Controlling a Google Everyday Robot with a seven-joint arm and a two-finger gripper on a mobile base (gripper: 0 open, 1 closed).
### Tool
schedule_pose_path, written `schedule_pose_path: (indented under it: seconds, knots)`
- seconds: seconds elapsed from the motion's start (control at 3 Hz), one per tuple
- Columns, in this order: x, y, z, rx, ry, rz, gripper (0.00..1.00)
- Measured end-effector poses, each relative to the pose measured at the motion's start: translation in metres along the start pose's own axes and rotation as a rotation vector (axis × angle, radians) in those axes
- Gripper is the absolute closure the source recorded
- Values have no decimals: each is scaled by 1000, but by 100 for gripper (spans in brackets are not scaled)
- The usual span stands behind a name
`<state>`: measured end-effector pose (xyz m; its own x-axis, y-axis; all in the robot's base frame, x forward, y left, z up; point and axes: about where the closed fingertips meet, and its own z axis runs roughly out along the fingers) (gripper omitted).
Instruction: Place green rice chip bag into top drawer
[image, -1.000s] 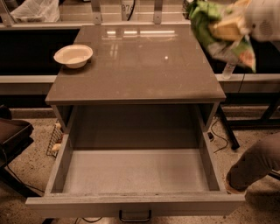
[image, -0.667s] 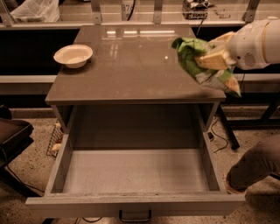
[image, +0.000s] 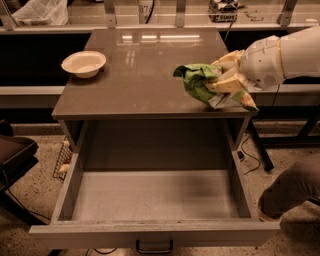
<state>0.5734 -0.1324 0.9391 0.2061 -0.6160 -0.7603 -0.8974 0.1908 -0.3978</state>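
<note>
My gripper (image: 222, 82) reaches in from the right, with its cream fingers shut on the green rice chip bag (image: 199, 80). The crumpled bag hangs above the right front part of the table top (image: 145, 75), near its front edge. The top drawer (image: 155, 195) is pulled fully open below the table, its flat bottom bare, with a small dark handle (image: 154, 246) on its front. The bag is behind and above the drawer's right rear corner.
A round cream bowl (image: 83, 63) sits on the left of the table top. A person's leg (image: 292, 192) stands right of the drawer. A dark chair (image: 12, 160) is at the left. A plastic bag (image: 40, 12) lies on the back shelf.
My gripper has carried the green bag down and leftward, from the upper right corner to just over the table's right front part.
</note>
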Motion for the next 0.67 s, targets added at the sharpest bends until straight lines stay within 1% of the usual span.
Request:
schedule_pose_path:
  seconds: [0.33,0.67]
  knots:
    - [3,12,-4,1,7,6,100]
    - [-10,46,-27,44,51,4,100]
